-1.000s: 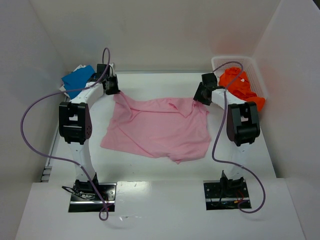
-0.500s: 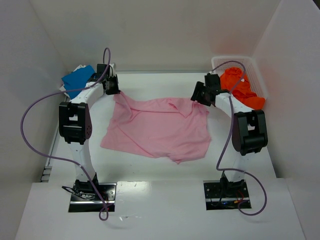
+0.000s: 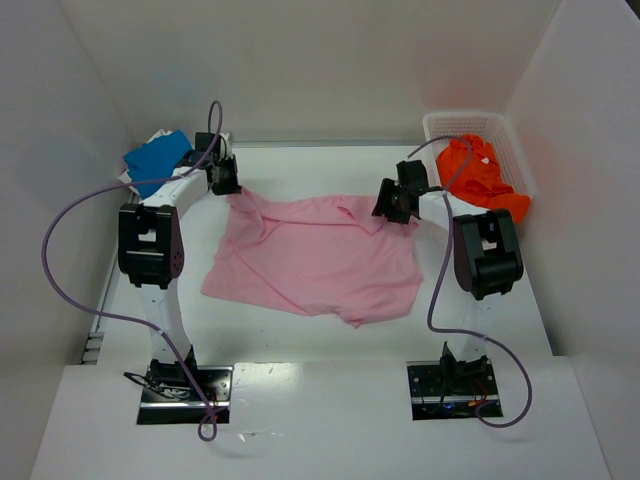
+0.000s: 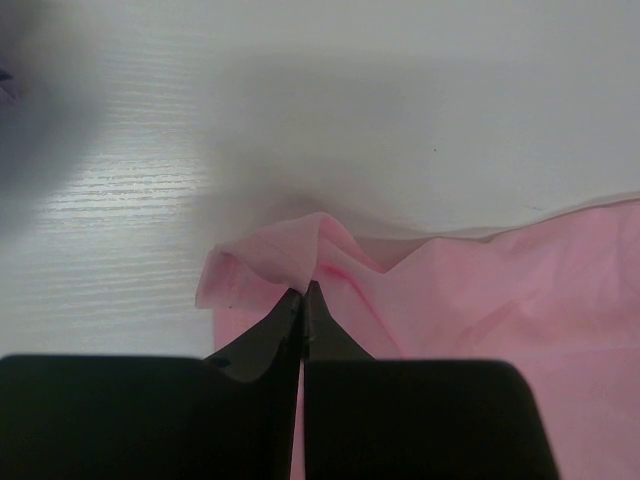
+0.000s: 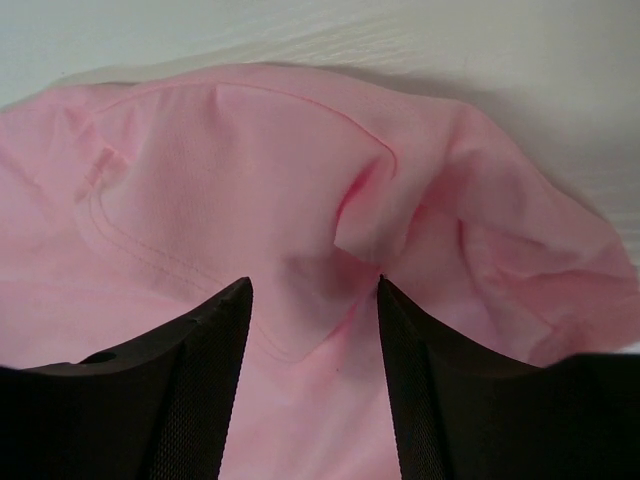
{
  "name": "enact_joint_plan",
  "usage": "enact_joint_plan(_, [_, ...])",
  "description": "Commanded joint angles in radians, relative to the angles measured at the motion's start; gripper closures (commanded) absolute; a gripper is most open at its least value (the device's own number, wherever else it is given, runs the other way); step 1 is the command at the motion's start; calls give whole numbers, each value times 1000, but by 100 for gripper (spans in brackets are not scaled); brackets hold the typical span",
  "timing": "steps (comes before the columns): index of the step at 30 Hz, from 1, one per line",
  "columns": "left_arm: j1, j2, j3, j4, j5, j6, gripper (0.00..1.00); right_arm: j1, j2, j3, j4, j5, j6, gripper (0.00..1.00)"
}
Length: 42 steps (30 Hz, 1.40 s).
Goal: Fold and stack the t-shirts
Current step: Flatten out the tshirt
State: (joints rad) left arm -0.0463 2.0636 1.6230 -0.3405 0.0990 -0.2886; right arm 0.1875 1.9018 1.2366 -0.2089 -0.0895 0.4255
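Note:
A light pink t-shirt (image 3: 320, 262) lies spread and rumpled on the middle of the white table (image 3: 300, 330). My left gripper (image 3: 226, 186) is at the shirt's far left corner, shut on a pinched ridge of pink cloth (image 4: 300, 262); its tips (image 4: 303, 292) meet with the fabric between them. At the far right part of the shirt my right gripper (image 3: 388, 208) stands open, its fingers (image 5: 222, 330) either side of a raised pink fold (image 5: 365, 230). A bright blue t-shirt (image 3: 155, 155) lies at the far left. An orange t-shirt (image 3: 476, 172) sits in the basket.
A white mesh basket (image 3: 500, 126) stands at the far right corner against the wall. White walls close in the table on three sides. Purple cables loop from both arms over the table's sides.
My right gripper has shifted left, off the shirt's right edge and over its upper fold, with its jaws still apart. The left gripper and the shirt's left corner have stayed put.

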Motion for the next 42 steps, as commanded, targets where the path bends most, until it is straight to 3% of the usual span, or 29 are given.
enact_joint_plan(1, [6, -22, -3, 12, 22, 25, 97, 15, 48, 70, 54, -6, -5, 41])
enact_joint_plan(7, [6, -22, -3, 12, 22, 25, 97, 24, 98, 109, 23, -6, 4, 53])
enact_joint_plan(11, [6, -22, -3, 12, 22, 25, 97, 24, 98, 129, 5, 5, 4, 75])
enact_joint_plan(16, [6, -22, -3, 12, 22, 25, 97, 24, 77, 150, -15, 5, 4, 84])
enact_joint_plan(25, [6, -22, -3, 12, 22, 25, 97, 24, 79, 199, -27, 39, -5, 86])
enact_joint_plan(32, [6, -22, -3, 12, 22, 25, 97, 24, 100, 273, -46, 62, 15, 98])
enact_joint_plan(42, [6, -22, -3, 12, 22, 34, 97, -20, 167, 416, -46, 100, 24, 98])
